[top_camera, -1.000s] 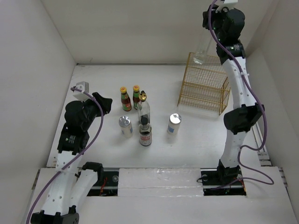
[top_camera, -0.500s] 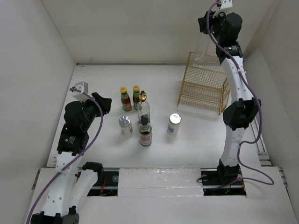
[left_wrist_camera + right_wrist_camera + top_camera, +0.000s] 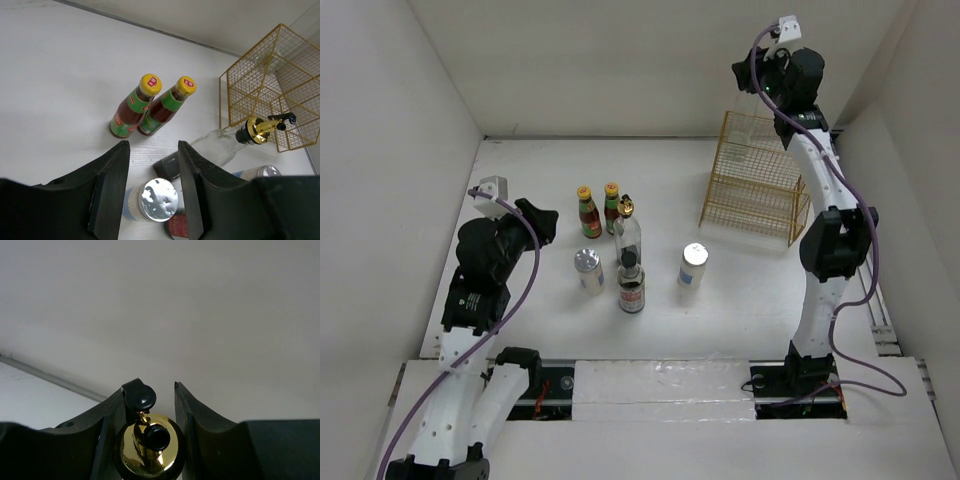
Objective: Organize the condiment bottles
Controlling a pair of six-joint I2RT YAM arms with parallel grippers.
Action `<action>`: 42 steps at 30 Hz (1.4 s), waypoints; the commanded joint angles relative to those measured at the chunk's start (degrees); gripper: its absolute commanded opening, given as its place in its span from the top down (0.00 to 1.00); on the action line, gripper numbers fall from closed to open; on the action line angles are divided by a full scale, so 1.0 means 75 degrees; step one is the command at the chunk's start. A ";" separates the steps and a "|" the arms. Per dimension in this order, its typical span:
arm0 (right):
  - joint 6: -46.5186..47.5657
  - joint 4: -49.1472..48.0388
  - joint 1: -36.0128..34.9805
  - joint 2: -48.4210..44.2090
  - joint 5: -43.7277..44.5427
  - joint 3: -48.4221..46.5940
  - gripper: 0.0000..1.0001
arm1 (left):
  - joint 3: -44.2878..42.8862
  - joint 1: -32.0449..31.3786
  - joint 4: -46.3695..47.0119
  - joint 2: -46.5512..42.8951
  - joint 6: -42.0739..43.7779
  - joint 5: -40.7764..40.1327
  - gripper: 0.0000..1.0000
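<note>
Yellow wire basket point(image 3: 752, 200) upright on white table point(image 3: 530, 170), far right, near back wall point(image 3: 620, 70).

On desk point(image 3: 520, 180): sauce bottles point(image 3: 588, 212) side by side, rear left; tall bottle point(image 3: 627, 230) just right; jar point(image 3: 631, 287) before it; left shaker point(image 3: 588, 270) and right shaker point(image 3: 693, 265) flanking jar; wire basket point(image 3: 755, 185) rear right; second tall bottle point(image 3: 147, 450) in right claw point(image 3: 153, 390) above basket.

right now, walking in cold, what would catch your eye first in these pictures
The right gripper, raised high near the back wall above the yellow wire basket, grips a clear gold-topped bottle. Mid-table stands a loose cluster of six bottles, with the two red-sauce bottles and their yellow caps at its back. The left gripper hangs open at the cluster's left.
</note>
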State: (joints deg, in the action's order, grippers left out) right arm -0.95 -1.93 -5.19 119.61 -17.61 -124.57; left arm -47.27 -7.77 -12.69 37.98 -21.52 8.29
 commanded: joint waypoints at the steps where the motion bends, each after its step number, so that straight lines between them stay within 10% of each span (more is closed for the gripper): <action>1: -0.0096 -0.1323 0.0036 -0.0573 -0.0184 0.0437 1.00 | -0.0014 0.0040 0.0309 -0.0106 0.0045 -0.0051 0.61; 12: -0.0166 -0.1839 0.0036 -0.0866 -0.0103 0.2135 1.00 | -0.0014 0.0110 0.0309 -0.0177 0.0045 0.0019 0.61; 16: -0.0166 -0.2004 0.0106 -0.1158 0.0051 0.2651 0.64 | -0.0014 0.0110 0.0309 -0.0177 0.0045 0.0089 0.61; 23: -0.0166 -0.1712 0.0177 -0.1522 0.0284 0.2864 0.31 | 0.0056 0.0110 0.0309 -0.0247 0.0045 0.0089 0.60; 35: -0.0166 -0.0504 0.0247 -0.2493 0.0519 0.2335 0.20 | 0.0056 0.0110 0.0239 -0.0410 -0.0165 -0.0273 0.51; 36: -0.0166 -0.0504 0.0108 -0.2716 0.0519 0.2510 0.25 | 0.0056 0.0110 0.0239 -0.0411 -0.0166 -0.0274 0.51; 39: 0.0020 -0.0434 -0.0639 -0.3606 0.0145 0.3400 0.85 | 0.0056 0.0110 0.0239 -0.0598 -0.0236 -0.0344 0.51; 42: 0.0313 -0.0259 -0.1426 -0.4427 -0.0124 0.4513 1.00 | 0.0056 0.0110 0.0239 -0.0669 -0.0236 -0.0426 0.60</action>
State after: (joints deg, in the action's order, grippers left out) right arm -0.93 -4.10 -9.56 91.59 -14.79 -95.02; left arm -47.24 -7.27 -12.80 34.15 -22.90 6.00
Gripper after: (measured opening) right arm 0.019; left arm 0.412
